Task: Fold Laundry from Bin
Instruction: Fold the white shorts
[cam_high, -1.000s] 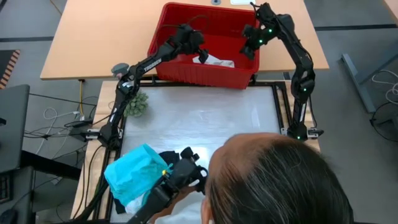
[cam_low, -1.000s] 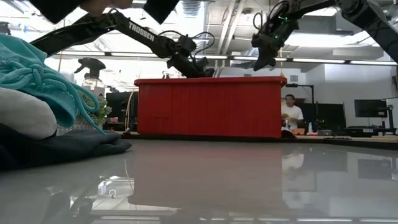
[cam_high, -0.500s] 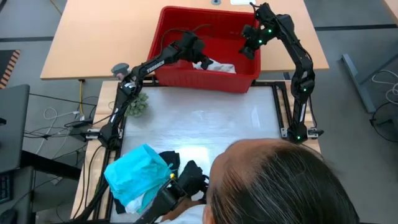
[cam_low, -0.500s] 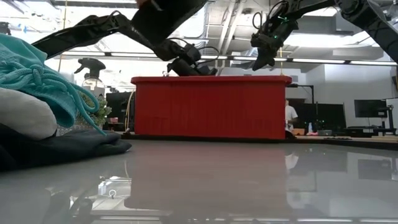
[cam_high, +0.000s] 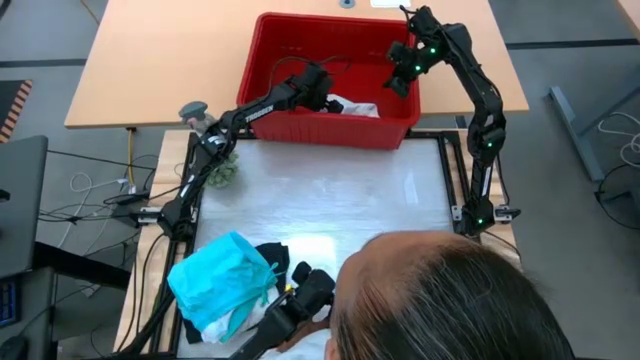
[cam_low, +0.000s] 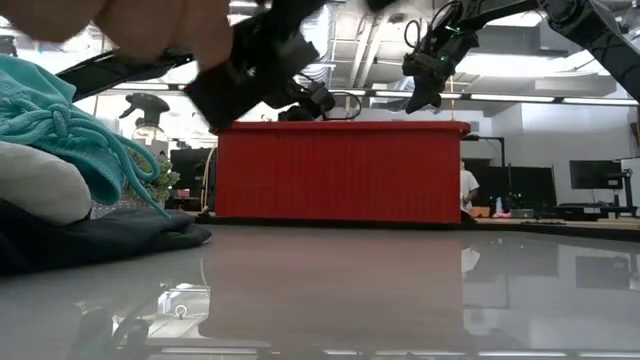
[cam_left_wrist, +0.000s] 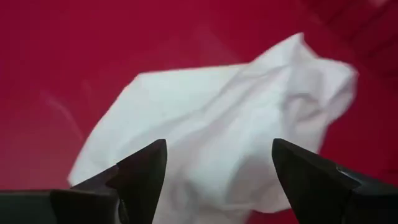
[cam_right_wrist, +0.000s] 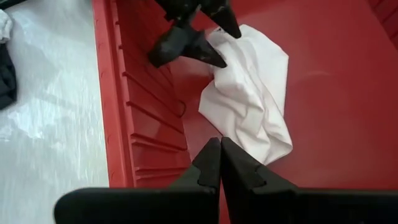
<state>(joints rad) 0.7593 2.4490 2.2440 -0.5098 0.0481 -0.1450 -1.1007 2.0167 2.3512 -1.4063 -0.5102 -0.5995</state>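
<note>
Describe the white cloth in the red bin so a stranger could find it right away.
Find the red bin at the table's far edge. On its floor lies one crumpled white cloth, with the open left gripper poised over it. It is the only laundry in there; the teal and black pieces lie outside.

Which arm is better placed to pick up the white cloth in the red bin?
Left. Its gripper is open right above the white cloth in the red bin; the right gripper is shut, farther back.

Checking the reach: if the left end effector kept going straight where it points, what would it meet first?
Probably the white garment in the red bin: the open left end effector points squarely at it, though depth is unclear.
</note>
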